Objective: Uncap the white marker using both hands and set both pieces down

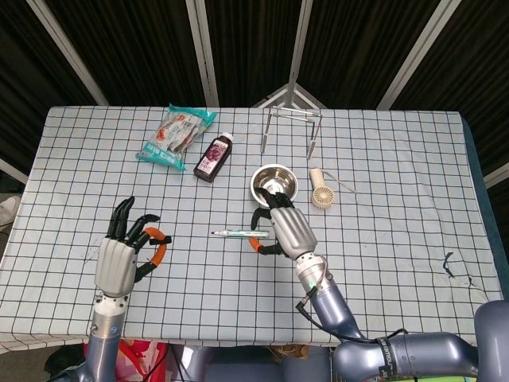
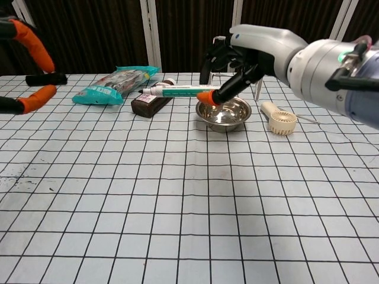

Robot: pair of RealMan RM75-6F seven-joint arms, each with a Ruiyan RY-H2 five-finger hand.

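The white marker hangs level above the table with its bare nib pointing left. My right hand pinches its right end between orange-tipped fingers, just in front of the steel bowl. My left hand is well to the left, apart from the marker. In the chest view a short black cap sits between its orange fingertips. The head view does not show the cap clearly.
At the back lie a snack bag, a dark bottle and a wire rack. A steel bowl and a small hand fan stand just behind my right hand. The checked tablecloth covers the table.
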